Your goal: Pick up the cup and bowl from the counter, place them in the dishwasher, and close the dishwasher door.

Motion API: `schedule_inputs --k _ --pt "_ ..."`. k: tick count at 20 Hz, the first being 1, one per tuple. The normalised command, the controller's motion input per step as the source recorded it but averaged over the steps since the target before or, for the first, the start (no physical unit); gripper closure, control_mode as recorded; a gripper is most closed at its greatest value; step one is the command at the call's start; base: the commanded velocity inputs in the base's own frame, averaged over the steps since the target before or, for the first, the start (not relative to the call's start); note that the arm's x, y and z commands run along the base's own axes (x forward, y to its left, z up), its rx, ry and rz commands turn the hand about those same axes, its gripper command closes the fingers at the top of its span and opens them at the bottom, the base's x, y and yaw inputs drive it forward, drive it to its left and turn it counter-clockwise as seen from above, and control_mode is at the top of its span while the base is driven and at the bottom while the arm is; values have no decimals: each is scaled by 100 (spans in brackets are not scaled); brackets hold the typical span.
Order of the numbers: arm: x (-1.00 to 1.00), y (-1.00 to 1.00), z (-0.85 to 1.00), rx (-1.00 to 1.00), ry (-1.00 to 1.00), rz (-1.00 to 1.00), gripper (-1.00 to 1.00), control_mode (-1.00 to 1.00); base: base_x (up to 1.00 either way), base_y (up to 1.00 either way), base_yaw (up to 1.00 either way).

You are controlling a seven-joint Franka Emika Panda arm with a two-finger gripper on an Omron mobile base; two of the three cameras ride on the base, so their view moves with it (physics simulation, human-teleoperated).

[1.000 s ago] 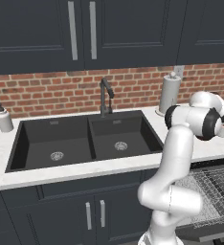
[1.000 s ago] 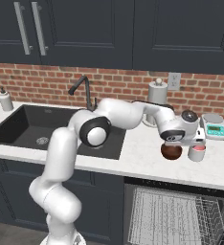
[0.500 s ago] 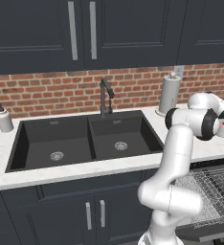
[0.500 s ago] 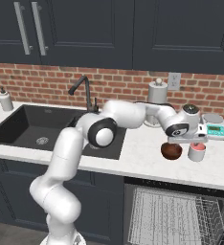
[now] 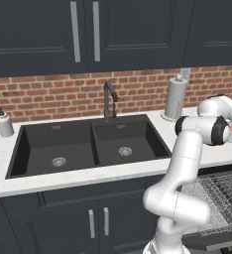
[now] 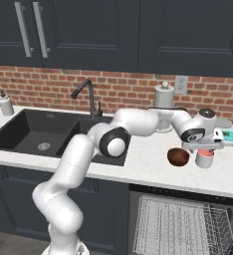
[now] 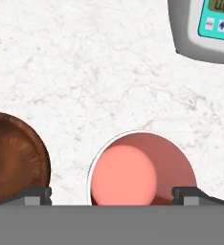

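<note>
The cup sits upright on the white tabletop, and we are right above it, looking down into its pink inside. The bowl is just beside it, close but not touching. From the right base view, the cup and the bowl stand side by side near the front of the tabletop, just above the dishwasher with its wire rack pulled out.

We think we are on the first step: getting hold of the cup. Our gripper hangs over it with the jaws wide apart and holding nothing. One fingertip is on the bowl's side of the cup and the other is just inside the cup's far rim.

Next we need to go straight down so the jaws come around the cup's wall on the bowl's side, then squeeze and lift.

There is not much room on the bowl side, so that fingertip could bump the bowl. The scale is farther off, with bare tabletop between it and the cup. The front edge of the tabletop is near, and the open rack waits below it.
</note>
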Motion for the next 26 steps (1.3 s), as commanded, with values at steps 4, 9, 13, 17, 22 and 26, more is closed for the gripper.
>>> schedule_inputs --k 4,9,13,17,22,26 --pt "0 3 -27 -2 1 0 -100 -100 0 0 0" --pt "0 3 -28 -3 0 0 -100 -100 0 0 0" --pt "0 15 -34 -4 3 1 100 -100 0 0 0" --pt "0 9 -27 -2 2 1 100 -100 0 0 0" --pt "0 0 -1 0 -1 3 100 -100 0 0 0" --pt "-11 -2 0 0 -5 0 100 -100 0 0 0"
